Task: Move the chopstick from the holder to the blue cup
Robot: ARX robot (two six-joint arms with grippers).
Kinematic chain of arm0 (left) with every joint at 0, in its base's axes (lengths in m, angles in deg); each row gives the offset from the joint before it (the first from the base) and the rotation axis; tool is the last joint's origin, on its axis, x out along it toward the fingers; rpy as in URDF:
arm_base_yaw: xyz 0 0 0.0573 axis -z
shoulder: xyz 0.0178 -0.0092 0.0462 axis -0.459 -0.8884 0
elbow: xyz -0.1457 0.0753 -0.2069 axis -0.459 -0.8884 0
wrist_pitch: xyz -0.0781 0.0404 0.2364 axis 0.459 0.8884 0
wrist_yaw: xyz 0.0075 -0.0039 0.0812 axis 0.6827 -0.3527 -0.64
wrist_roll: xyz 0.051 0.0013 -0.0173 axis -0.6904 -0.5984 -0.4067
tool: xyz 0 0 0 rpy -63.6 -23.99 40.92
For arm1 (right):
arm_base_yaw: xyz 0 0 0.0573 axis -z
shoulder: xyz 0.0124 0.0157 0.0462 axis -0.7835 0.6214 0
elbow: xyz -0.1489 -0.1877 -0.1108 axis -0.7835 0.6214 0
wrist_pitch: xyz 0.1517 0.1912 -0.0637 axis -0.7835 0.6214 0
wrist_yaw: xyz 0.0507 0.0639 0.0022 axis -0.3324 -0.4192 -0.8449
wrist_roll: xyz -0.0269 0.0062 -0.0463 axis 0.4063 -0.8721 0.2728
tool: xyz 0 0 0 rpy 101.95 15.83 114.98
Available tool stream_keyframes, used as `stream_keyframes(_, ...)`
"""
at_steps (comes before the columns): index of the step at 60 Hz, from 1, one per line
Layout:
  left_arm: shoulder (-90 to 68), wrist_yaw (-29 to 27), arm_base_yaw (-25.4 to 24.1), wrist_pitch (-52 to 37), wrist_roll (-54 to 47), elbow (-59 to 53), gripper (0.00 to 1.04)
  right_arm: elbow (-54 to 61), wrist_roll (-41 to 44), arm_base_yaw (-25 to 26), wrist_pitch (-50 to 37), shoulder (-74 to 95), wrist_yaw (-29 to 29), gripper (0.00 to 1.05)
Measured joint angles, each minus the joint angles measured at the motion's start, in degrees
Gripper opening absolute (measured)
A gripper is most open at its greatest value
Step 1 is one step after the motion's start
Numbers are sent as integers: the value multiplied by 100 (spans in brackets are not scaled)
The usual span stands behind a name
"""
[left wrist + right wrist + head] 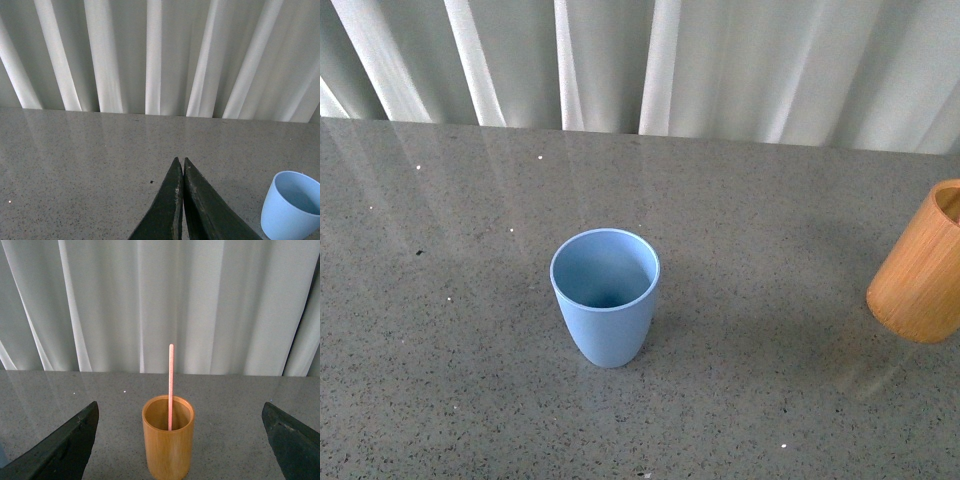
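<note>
The blue cup [605,300] stands upright and empty at the middle of the grey table, and it also shows in the left wrist view [290,207]. The orange holder [923,270] is at the right edge of the front view. In the right wrist view the holder [168,440] stands upright with one pink chopstick [171,385] rising out of it. My right gripper [180,407] is open and wide, its fingers [75,440] on either side of the holder, short of it. My left gripper [180,161] is shut on nothing, beside the blue cup. Neither arm shows in the front view.
A white pleated curtain [650,60] hangs behind the table's far edge. The speckled grey tabletop [450,250] stretches to the left of the blue cup and between the cup and the holder.
</note>
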Motion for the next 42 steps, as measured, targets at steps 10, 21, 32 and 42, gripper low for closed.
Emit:
stream_keyframes(10, 2, 0, 0, 0, 2, 0, 21, 0, 0, 0, 0, 0, 0, 95)
stream_keyframes(21, 2, 0, 0, 0, 4, 0, 59, 0, 0, 0, 0, 0, 0, 95)
stream_keyframes(32, 2, 0, 0, 2, 2, 0, 96, 0, 0, 0, 0, 0, 0, 95)
stream_keyframes(42, 2, 0, 0, 2, 2, 0, 98, -127, -247, -120, 396, 197, 590, 95)
